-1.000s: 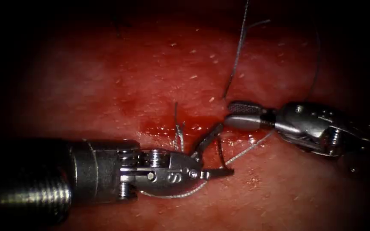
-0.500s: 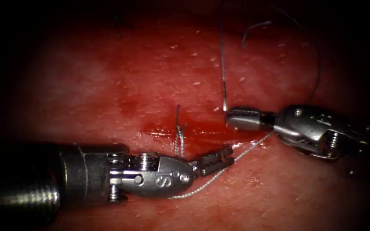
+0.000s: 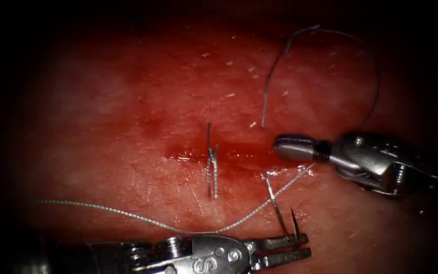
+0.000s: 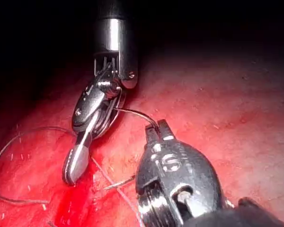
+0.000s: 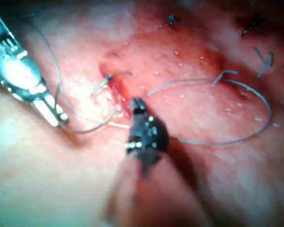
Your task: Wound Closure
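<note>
You have two tools over the tissue (image 3: 128,101). Your left tool (image 3: 300,245) sits below the cut (image 3: 219,151), its jaws pinching the one needle (image 3: 278,208) near one end; the needle stands clear of the tissue, its far end by the cut's lower edge. Your right tool (image 3: 285,146) rests at the cut's right end, jaws pressed together, holding nothing. One thread (image 3: 229,223) trails past; one tied stitch (image 3: 212,170) crosses the cut.

Tools: two, the left tool (image 3: 300,246) and the right tool (image 3: 292,147)
Needles: one, the needle (image 3: 278,209) above the left tool's tip
Tied stitches: several, one across the cut and others further back
Cuts: one, the cut (image 3: 224,152)
</note>
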You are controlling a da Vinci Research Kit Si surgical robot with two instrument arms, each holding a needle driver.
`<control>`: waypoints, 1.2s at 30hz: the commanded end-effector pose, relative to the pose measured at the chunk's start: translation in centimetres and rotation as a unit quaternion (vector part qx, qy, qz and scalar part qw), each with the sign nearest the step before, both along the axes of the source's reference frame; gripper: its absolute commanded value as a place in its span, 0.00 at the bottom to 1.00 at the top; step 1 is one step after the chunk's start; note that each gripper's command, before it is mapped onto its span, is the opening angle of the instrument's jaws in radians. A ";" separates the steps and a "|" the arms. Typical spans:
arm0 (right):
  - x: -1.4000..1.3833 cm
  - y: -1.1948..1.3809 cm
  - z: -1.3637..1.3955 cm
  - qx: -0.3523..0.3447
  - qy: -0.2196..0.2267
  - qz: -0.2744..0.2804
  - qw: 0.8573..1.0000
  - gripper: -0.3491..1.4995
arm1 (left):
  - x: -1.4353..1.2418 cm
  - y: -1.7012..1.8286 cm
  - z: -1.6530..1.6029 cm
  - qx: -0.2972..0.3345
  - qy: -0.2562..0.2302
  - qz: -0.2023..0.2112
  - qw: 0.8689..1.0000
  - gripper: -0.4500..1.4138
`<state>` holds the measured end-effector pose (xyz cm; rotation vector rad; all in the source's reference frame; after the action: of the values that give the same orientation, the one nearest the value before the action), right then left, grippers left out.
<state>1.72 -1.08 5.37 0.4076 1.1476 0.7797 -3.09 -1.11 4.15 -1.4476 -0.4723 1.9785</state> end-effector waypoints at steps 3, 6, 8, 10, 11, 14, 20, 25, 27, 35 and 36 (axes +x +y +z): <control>-0.02 -0.08 0.02 0.003 0.000 -0.003 1.000 0.06 | -0.05 -0.08 -0.05 0.011 -0.022 0.016 1.000 0.00; -0.06 -0.09 0.00 0.004 0.002 -0.004 1.000 0.10 | -0.03 -0.14 -0.14 -0.009 -0.021 0.025 0.999 0.00; -0.08 -0.10 -0.01 -0.020 0.002 -0.016 1.000 0.13 | -0.02 -0.14 -0.19 -0.060 -0.004 0.036 0.998 0.00; -0.09 -0.09 -0.04 -0.041 0.002 -0.024 0.999 0.29 | 0.00 -0.12 -0.25 -0.126 0.024 0.042 0.991 0.00; -0.10 -0.08 -0.06 -0.054 0.002 -0.029 0.998 0.43 | 0.02 -0.10 -0.27 -0.151 0.036 0.042 0.987 0.00; -0.15 -0.07 -0.12 -0.070 0.013 -0.021 0.997 0.57 | 0.08 -0.02 -0.35 -0.213 0.071 0.041 0.974 0.00; -0.29 -0.06 -0.35 -0.041 0.034 -0.011 0.999 0.44 | 0.18 0.38 -0.52 -0.349 0.144 0.040 0.925 0.00; -0.33 -0.03 -0.55 0.046 0.065 0.043 0.996 0.47 | 0.20 0.49 -0.62 -0.401 0.183 0.041 0.897 0.00; -0.32 0.01 -0.65 0.078 0.072 0.058 0.993 0.63 | 0.20 0.51 -0.65 -0.413 0.194 0.042 0.889 0.00; -0.25 0.17 -1.00 0.153 0.100 0.071 0.981 0.73 | 0.24 0.71 -0.85 -0.446 0.210 0.037 0.869 0.00; -0.24 0.17 -1.02 0.163 0.105 0.070 0.979 0.73 | 0.23 0.70 -0.86 -0.451 0.212 0.039 0.866 0.00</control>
<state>1.41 -0.88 4.32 0.7112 1.2527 1.0854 -2.81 -0.45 3.25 -1.3917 0.7148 2.6512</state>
